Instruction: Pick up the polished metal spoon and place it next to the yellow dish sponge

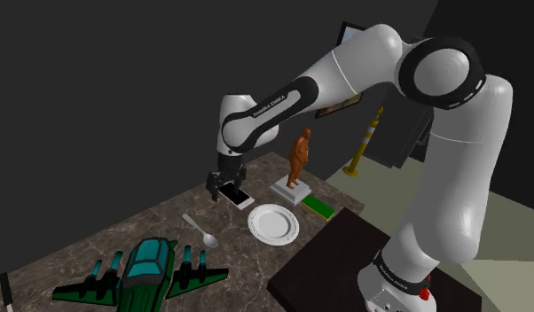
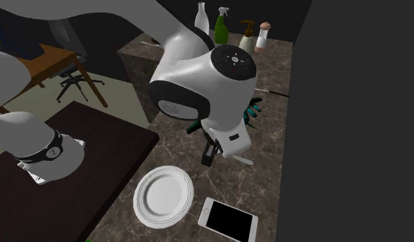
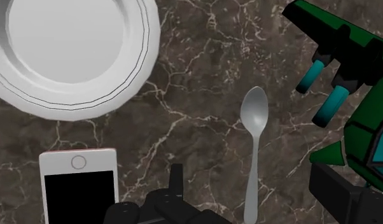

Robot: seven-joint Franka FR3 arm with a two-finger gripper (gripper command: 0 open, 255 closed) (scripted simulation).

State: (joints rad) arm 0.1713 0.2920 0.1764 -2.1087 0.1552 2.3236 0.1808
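Gripper (image 3: 249, 191) hangs over the worktop (image 3: 203, 95) w/ fingers (image 3: 340, 197) spread wide, holding nothing; the spoon (image 3: 254, 149) lies flat betw. them, untouched, handle toward the hand, bowl pointing away; it sits mid-worktop, well in from every edge. Step in hand, as I read it: lining up above the spoon, pick not yet made. Next move calls for a straight drop till the tips nearly meet the stone, then a close across the thin handle; it's low and slick, so a shallow pinch could skid off.

Just beside one finger: a white phone (image 3: 79, 188), screen black; on the other side a green toy spacecraft (image 3: 355, 95), wing near the spoon's bowl; both crowd the descent, neither touches the spoon. Past the phone, a white plate (image 3: 72, 54), by the edge facing the stand. Farther, near the worktop's end at the shoulder view's right: an orange figurine (image 1: 299, 158) on a white base, then a flat green-topped block (image 1: 320, 206), prob. the sponge, tho it reads green here; plate and figurine sit along the carry route.
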